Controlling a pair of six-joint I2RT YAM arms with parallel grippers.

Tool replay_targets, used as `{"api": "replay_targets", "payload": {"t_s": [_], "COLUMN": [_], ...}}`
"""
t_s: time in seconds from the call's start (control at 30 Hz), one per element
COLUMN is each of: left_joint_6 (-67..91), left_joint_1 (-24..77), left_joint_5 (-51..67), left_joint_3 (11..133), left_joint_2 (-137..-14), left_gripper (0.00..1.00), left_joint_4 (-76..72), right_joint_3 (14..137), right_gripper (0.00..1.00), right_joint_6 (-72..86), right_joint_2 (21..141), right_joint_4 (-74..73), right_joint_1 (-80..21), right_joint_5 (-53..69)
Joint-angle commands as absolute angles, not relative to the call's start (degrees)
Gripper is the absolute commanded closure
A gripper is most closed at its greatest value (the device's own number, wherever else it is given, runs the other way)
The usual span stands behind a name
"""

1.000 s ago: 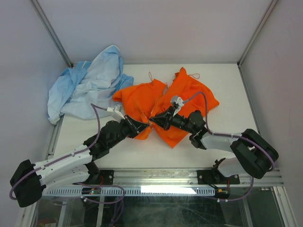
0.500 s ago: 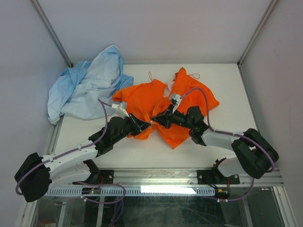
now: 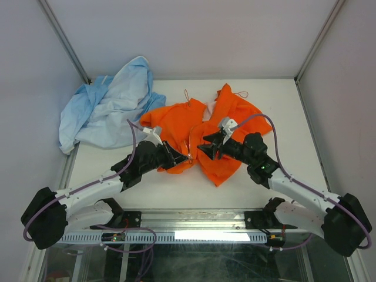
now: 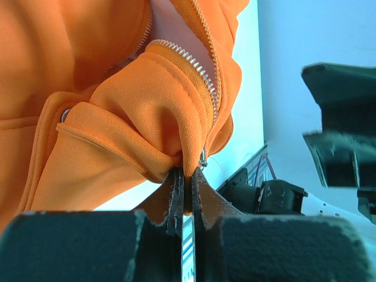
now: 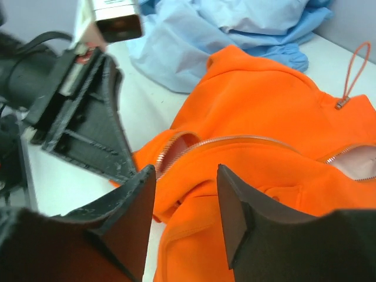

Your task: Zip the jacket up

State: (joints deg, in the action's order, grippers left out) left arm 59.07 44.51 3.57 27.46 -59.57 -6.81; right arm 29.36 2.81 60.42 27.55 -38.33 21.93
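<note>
The orange jacket (image 3: 226, 126) lies crumpled in the middle of the table, its front partly open with pale pink lining showing at the top. My left gripper (image 3: 185, 157) is shut on the bottom hem of the jacket (image 4: 147, 106) beside the zipper teeth (image 4: 200, 73). My right gripper (image 3: 205, 147) is open and empty, just right of the left one, above the jacket's front. In the right wrist view its fingers (image 5: 235, 205) frame the orange fabric (image 5: 276, 117) and the curved zipper (image 5: 235, 141).
A light blue cloth garment (image 3: 108, 108) is heaped at the back left, touching the jacket's sleeve. White walls enclose the table on three sides. A metal rail (image 3: 194, 235) runs along the near edge.
My right gripper has opened and drawn back to the right. My left gripper stays shut on the hem and has hardly moved.
</note>
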Motion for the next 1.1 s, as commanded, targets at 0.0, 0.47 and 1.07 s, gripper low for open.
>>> {"api": "replay_targets", "payload": {"t_s": [0.0, 0.47, 1.07], "left_joint_6": [58.49, 60.32, 60.54], "left_joint_1": [43.77, 43.80, 43.80], "left_joint_5": [7.07, 9.04, 9.08], "left_joint_3": [29.82, 29.79, 29.52], "left_joint_2": [-60.23, -60.71, -61.14], "left_gripper": [1.00, 1.00, 1.00], "left_joint_4": [-7.59, -9.02, -9.49], "right_joint_3": [29.86, 15.95, 15.09], "right_gripper": [0.48, 0.44, 0.73], "right_joint_6": [-12.84, -28.90, -38.28], "right_joint_2": [53.59, 59.46, 70.52], "right_joint_4": [16.10, 42.19, 60.72], "right_joint_1": [-44.30, -64.44, -69.48], "right_joint_5": [16.89, 1.26, -19.07]}}
